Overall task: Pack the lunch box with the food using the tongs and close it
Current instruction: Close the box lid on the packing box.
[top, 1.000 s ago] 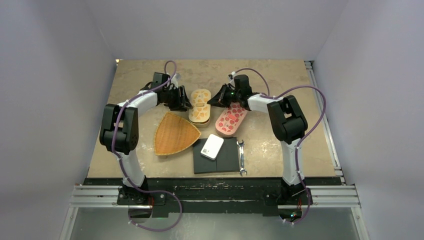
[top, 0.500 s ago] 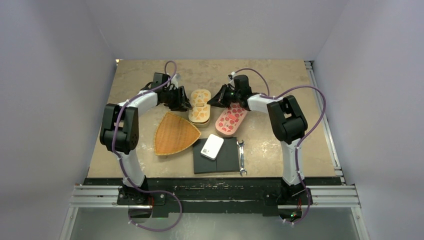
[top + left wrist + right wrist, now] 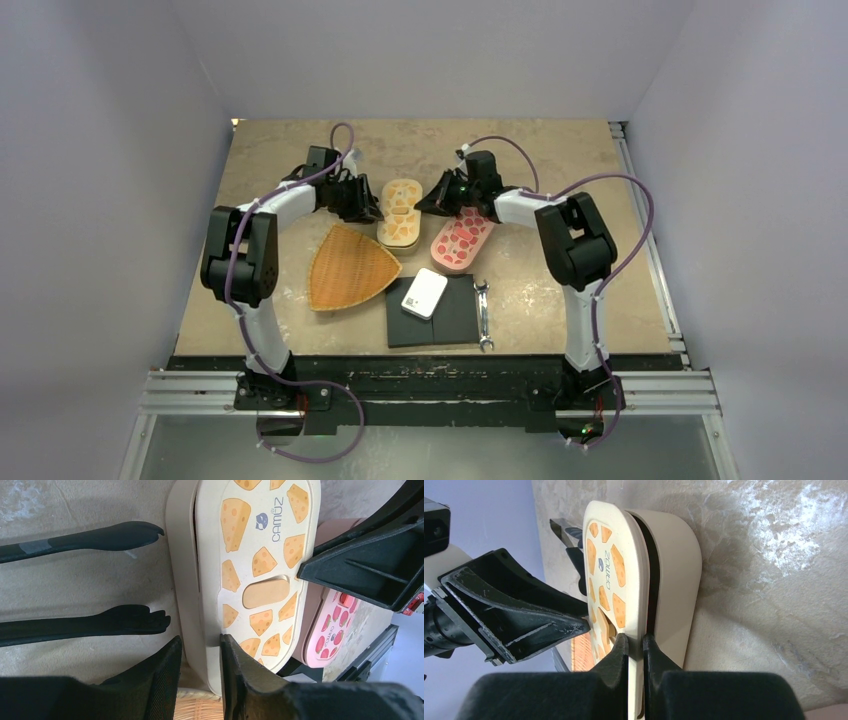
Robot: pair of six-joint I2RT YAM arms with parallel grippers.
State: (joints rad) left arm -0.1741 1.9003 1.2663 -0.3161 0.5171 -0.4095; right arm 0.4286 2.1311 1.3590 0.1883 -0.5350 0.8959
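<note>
Edgewise, lunch box lid [image 3: 609,580], pinched inside right claw [image 3: 630,639]

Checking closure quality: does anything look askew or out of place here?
Yes. The cheese-print lid sits askew on the cream lunch box: a dark gap shows between them along one side, so it is not seated. The right gripper pinches the lid's edge.

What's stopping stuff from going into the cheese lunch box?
The lid lies on top of the lunch box, with only a thin gap along one side. The right end effector pinches the lid's edge, and the left end effector straddles the box's wall.
</note>
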